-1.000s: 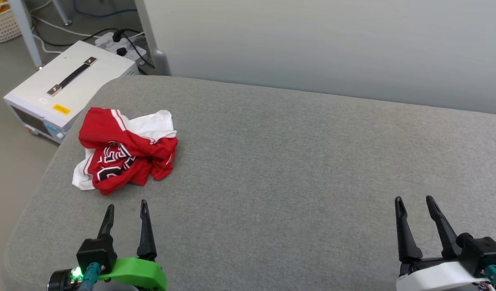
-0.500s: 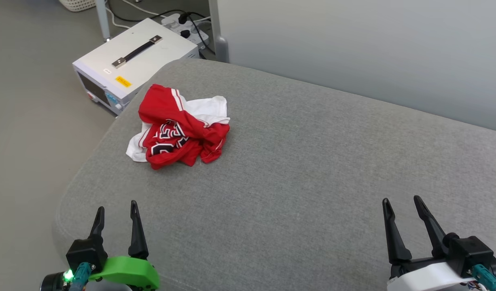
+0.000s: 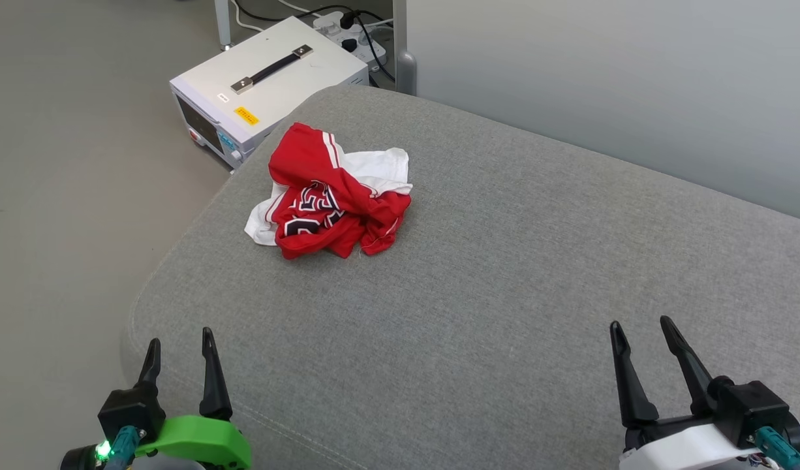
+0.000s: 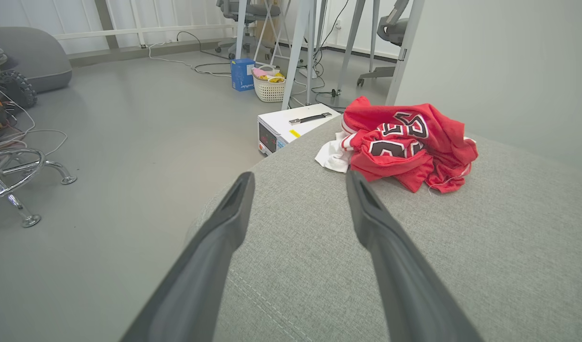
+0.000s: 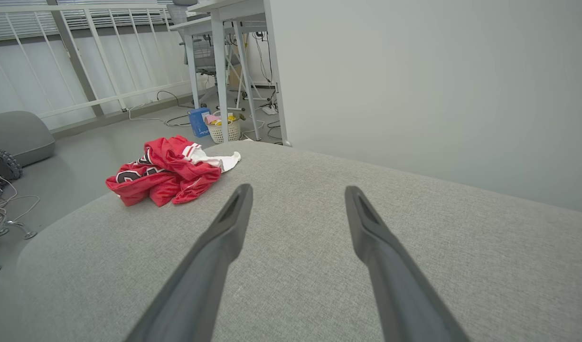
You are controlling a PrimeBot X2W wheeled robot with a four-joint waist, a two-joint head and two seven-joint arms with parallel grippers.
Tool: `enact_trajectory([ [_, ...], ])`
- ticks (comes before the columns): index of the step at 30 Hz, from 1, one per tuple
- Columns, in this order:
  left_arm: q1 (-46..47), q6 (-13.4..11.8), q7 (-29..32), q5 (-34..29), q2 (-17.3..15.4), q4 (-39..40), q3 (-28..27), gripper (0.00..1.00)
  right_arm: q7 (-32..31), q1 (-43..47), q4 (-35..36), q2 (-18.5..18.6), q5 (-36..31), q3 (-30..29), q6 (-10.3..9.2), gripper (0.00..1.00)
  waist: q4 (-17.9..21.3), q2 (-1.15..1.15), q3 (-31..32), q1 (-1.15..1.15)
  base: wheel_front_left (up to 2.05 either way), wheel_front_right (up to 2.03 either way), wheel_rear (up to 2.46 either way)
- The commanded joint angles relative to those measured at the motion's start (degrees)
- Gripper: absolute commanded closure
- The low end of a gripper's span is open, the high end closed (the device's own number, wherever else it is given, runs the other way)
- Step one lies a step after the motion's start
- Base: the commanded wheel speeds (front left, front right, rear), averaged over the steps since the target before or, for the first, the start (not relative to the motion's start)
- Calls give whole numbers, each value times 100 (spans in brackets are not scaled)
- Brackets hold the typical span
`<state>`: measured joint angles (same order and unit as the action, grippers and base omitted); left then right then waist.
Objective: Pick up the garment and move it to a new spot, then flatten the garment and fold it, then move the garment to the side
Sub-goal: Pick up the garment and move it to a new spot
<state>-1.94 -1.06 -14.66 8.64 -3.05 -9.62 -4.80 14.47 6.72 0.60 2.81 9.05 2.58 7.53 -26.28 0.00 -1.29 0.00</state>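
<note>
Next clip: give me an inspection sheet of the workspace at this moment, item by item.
Surface: grey fabric cushion, rounded corners.
Job's things: garment, crumpled in a heap near the far left corner, not held.
Clutter: white instrument box on the floor beside the cushion; basket and blue box further off.
Grippers: left gripper and right gripper open, empty, at the near edge.
Cables: power strip with plugs behind the box; loose wires on the floor.
Surroundings: grey partition, desk legs, chair base.

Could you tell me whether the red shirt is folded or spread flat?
Neither: the red-and-white jersey T-shirt lies crumpled in a heap, lettering creased, white sleeves bunched.
</note>
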Motion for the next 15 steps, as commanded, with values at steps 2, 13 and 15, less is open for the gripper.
enact_trajectory([
  [2,68,-6,-34,5,17,-33,-9,0,52,-91,-21,7,-17,12,-4,0,44,0,-6,0,0,0,0],
  [13,1641,584,-34,-174,-438,-212,-220,0,52,-367,61,7,-236,27,-4,0,378,0,-531,0,0,0,0],
  [15,2136,680,-34,-172,-662,-380,-237,0,52,-485,82,7,-306,38,-4,0,474,0,-722,0,0,0,0],
])
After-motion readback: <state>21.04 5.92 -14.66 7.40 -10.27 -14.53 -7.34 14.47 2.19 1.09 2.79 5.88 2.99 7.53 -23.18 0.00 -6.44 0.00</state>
